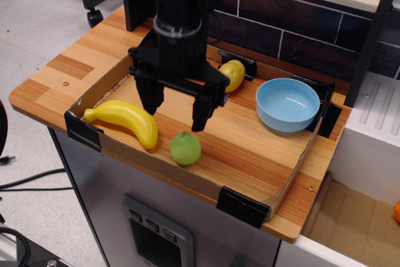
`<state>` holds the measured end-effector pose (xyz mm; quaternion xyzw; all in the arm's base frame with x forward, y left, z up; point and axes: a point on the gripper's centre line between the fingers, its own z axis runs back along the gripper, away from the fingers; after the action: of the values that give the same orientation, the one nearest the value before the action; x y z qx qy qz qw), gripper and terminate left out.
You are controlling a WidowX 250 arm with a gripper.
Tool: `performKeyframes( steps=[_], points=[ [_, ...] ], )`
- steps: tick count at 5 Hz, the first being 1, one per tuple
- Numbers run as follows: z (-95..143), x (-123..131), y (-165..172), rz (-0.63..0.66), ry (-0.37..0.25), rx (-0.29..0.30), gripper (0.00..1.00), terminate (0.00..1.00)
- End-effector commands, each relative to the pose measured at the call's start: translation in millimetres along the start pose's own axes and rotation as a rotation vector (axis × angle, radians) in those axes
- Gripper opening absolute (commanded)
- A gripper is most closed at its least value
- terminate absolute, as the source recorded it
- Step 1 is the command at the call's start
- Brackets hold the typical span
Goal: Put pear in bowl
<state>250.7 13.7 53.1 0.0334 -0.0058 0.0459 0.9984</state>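
The light-green pear [185, 148] lies near the front edge of the cardboard-walled tray [112, 79]. The light-blue bowl [288, 104] stands empty at the tray's back right corner. My black gripper [175, 112] hangs open above the tray, just behind and slightly left of the pear, with one finger [150, 100] on the left and the other on the right. It holds nothing and is apart from the pear.
A yellow banana [128, 120] lies at the tray's front left, close to the left finger. A yellow-olive lemon-like fruit [233, 74] sits at the back, partly behind the gripper. A dark brick wall stands behind; a white unit [375, 136] is at the right.
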Motion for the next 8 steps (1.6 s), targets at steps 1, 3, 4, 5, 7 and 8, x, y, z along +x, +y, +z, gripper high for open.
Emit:
performKeyframes(
  steps=[1,3,4,5,7,8],
  points=[
    [-19.9,-8.5,-1.6,-0.05,0.051,-0.048,1.0,0.0],
    [-37.9,-7.0,-7.7,-0.037,0.058,-0.047,1.0,0.0],
    [-42.1,-7.2,-4.4,-0.047,0.091,-0.037,0.0,0.0],
    [-30.9,-10.9,1.1,-0.046,0.089,-0.053,0.0,0.0],
    [14.1,8.5,-2.7,0.071,0.002,-0.083,0.0,0.0],
    [25.0,25.6,-17.1,0.103,-0.027,-0.089,0.0,0.0]
  ],
)
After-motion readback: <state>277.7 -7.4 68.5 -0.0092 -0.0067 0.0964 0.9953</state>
